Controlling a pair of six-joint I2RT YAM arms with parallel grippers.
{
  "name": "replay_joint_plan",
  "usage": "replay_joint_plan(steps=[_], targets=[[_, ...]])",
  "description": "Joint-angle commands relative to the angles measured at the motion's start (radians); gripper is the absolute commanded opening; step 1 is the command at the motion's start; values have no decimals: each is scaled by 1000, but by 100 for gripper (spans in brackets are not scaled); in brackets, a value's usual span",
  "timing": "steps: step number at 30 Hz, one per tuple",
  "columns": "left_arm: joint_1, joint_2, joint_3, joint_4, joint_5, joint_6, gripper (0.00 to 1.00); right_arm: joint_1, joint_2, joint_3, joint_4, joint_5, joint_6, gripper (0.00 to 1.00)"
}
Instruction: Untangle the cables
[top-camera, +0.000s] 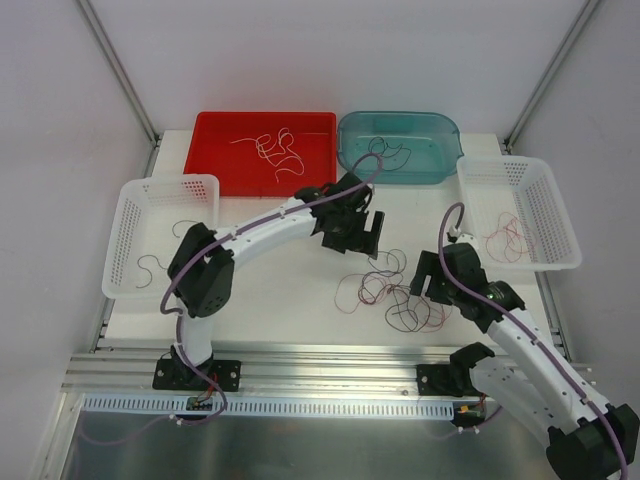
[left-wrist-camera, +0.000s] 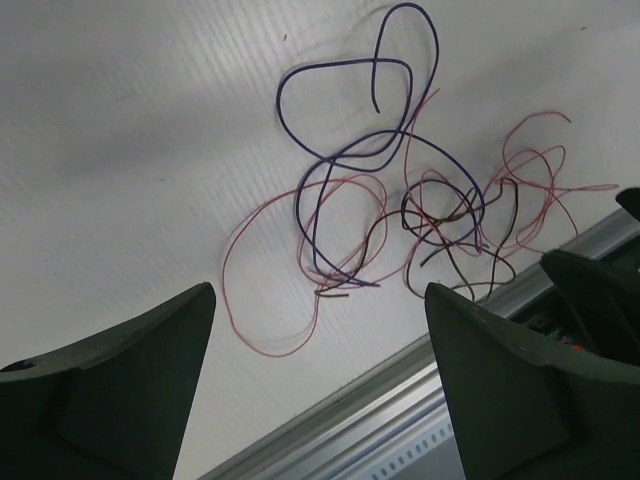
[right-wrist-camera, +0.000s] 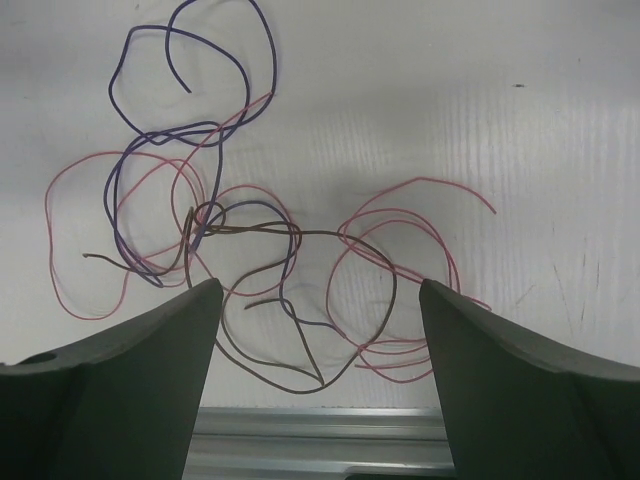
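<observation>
Tangle of cables on the table, near the front edge, between the two arms. Purple, red-pink and dark strands, looped over one another, flat on the white surface.

Left gripper at the far side of the tangle, jaws spread wide, nothing between them. In its wrist view, purple loops and pink curls on the table beyond the fingertips.

Right gripper just at the tangle's right edge, jaws likewise wide apart, holding nothing. In its wrist view, a dark loop and pink rings on the table in the gap between the two fingers; cannot tell whether the fingers touch any strand.

Along the far edge: red tray with white cables inside, and beside it teal tub with a dark cable.

At the left side, left basket, white, with black cables in it. At the right side, right basket, white, with red-pink cables in it.
</observation>
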Motion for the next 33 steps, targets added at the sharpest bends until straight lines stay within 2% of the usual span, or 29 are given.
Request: replay_joint_plan(steps=[1, 8, 15, 24, 29, 30, 31, 33], targets=[[-20, 89, 73, -2, -57, -124, 86, -4, -63, -20, 22, 15, 54, 84], [-50, 240, 173, 1, -165, -260, 72, -4, -73, -10, 35, 21, 23, 84], [-82, 301, 178, 1, -253, -348, 54, -6, -96, -37, 44, -5, 19, 84], [-107, 372, 228, 6, -279, -396, 45, -6, -134, -45, 26, -17, 12, 84], [-112, 379, 205, 6, -304, -414, 36, -6, -159, -56, 15, -27, 9, 84], [-112, 379, 199, 6, -307, -415, 34, -4, -160, -60, 16, -30, 12, 84], [-112, 379, 196, 6, -308, -417, 26, -6, -163, -62, 16, -31, 11, 84], [-112, 369, 173, 6, -317, -417, 19, -6, -165, -68, 23, -44, 8, 84]])
